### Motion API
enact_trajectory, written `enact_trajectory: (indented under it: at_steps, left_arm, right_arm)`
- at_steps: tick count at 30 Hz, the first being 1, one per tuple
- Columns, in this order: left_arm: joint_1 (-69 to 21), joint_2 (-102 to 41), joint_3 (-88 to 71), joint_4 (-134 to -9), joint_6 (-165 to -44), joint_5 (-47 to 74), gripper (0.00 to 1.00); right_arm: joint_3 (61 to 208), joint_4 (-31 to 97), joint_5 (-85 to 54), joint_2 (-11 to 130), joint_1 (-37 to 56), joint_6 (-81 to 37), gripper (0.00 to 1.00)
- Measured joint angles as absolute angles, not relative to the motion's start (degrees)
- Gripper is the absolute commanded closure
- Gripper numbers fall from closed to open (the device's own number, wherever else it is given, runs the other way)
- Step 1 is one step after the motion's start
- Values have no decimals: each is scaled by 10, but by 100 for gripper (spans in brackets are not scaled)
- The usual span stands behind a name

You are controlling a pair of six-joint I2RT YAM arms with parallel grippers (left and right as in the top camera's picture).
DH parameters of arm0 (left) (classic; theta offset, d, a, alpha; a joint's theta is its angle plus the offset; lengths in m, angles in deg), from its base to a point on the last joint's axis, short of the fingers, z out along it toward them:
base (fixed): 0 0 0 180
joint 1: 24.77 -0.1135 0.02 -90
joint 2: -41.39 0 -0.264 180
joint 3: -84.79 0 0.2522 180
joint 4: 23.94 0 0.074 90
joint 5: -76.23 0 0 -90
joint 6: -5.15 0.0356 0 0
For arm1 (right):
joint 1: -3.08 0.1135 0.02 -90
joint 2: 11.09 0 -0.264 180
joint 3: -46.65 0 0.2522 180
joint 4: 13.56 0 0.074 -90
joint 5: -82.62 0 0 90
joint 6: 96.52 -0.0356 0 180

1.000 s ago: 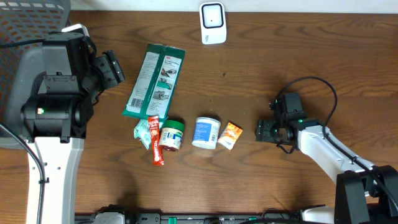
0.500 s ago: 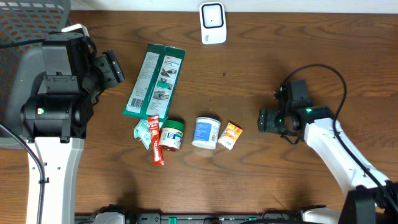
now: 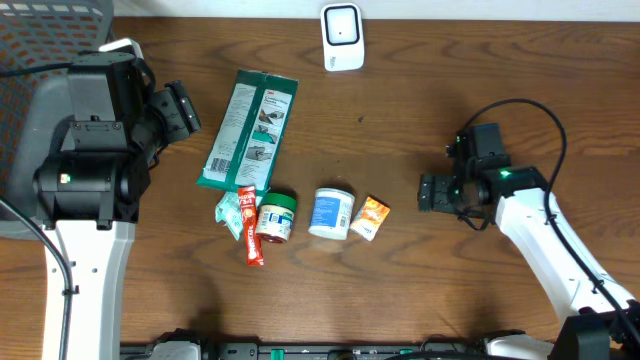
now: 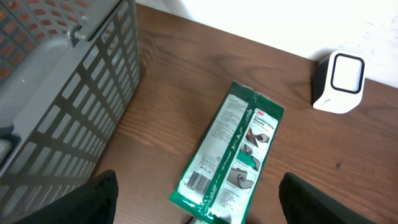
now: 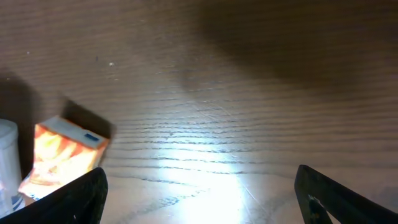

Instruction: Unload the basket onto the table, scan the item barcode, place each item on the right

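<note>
Because the right gripper (image 3: pixel 425 194) hangs with its jaws spread wide and nothing between them, near the small orange cardboard box (image 3: pixel 372 216), that box looks like the item it is about to take. The box lies flat on the brown wooden table (image 3: pixel 430 90), well apart from the white block-shaped barcode scanner (image 3: pixel 342 37) at the far edge.

The box is low and sits askew, so the fingers may straddle it crookedly and push it rather than pinch it. They could also shove it into the white round tub with a blue label (image 3: pixel 331 213) just beside it. A grip covering the barcode would spoil the scan; which face bears the code cannot be told.

The left gripper (image 3: pixel 183 110) is likewise spread and empty, near the long green flat pack (image 3: pixel 249 130). Past the tub cluster a green-lidded jar (image 3: pixel 276 218), a red stick sachet (image 3: pixel 249 226) and a pale green packet (image 3: pixel 229 211). Nothing stands between box and scanner.
</note>
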State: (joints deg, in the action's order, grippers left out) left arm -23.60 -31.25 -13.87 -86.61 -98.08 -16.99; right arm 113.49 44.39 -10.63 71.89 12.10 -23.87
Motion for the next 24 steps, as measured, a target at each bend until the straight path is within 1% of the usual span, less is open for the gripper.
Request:
enact_trajectory:
  at_steps: [4,8,13,22,24]
  left_arm:
    - [-236,-312,-139,-866,-981,-170,20]
    - [-236,-312,-139,-866,-981,-170,20]
    - [-236,-313,-139,-866,-981,-170,20]
    - [-236,-313,-139,-866,-981,-170,20]
    - [-236,-313,-139,-866,-981,-170,20]
  right_arm:
    - [1135,455,-103,719,92,-239,7]
    - [1133,451,-102,719,89,-239,7]
    - [1101,417,-102,719,89,-239,7]
    - [1059,384,-116,719,89,-239,9]
    - [1056,381,-125,719,90,-238,11]
